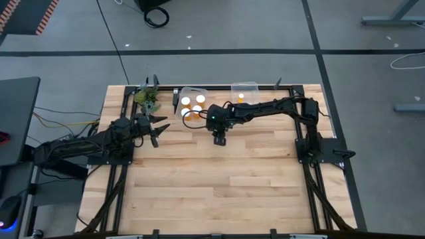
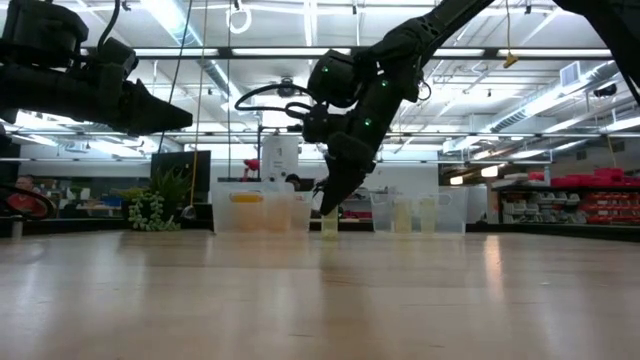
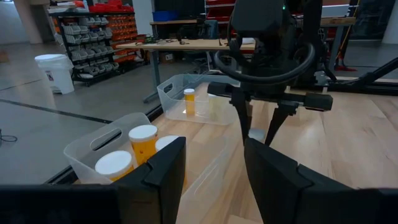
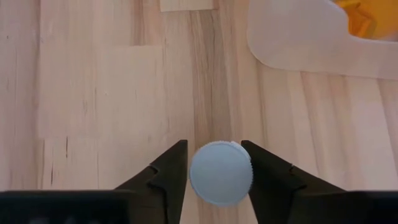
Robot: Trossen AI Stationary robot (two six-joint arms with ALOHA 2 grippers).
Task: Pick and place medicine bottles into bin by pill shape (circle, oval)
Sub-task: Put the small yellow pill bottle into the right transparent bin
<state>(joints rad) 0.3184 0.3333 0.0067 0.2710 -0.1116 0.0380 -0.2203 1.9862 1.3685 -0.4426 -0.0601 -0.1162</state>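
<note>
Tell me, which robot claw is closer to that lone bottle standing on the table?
Right. The right gripper straddles the bottle, a finger on each side of its white cap. The left gripper hangs off to the side, near the green plant.

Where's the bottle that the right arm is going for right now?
In the right wrist view the bottle stands upright on the wooden table, its white cap between the right claw's fingers. From above, that spot is just in front of the left bin.

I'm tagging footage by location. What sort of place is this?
Likely a robotics lab or workshop: parts shelving and a workbench stand behind the wooden table, under strip lights.
</note>
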